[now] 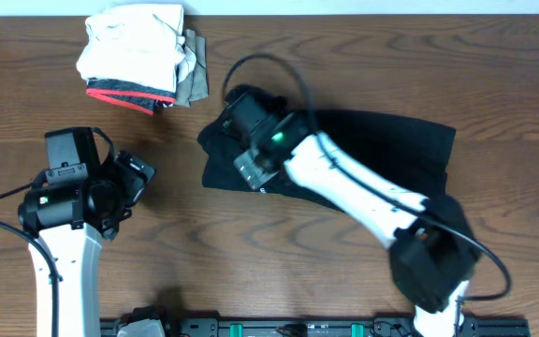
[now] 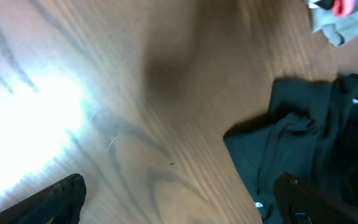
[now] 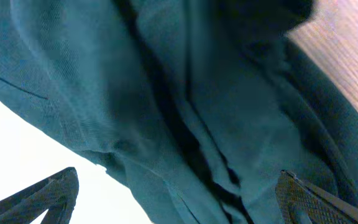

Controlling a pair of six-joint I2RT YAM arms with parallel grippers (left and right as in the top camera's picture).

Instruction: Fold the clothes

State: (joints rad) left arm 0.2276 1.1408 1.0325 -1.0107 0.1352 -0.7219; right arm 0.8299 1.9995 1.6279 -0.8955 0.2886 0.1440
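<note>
I'm reaching to grasp, I'd say: my right gripper (image 1: 237, 110) hangs spread and empty over the bunched left end of the black shirt (image 1: 391, 140) (my left gripper (image 1: 134, 178) is open too, well aside), so next I must pinch an edge.

I see a brown wooden table (image 1: 363, 56) with wavy grain lines. A black soft cloth shirt (image 1: 391, 140) lies on it, right of the middle and toward the far side. Its left end is bunched up and its right end is flatter. At the far left sits a pile of folded clothes (image 1: 134, 51): white on top, grey with red trim below, grey on its right side. Pile and shirt do not touch.
</note>
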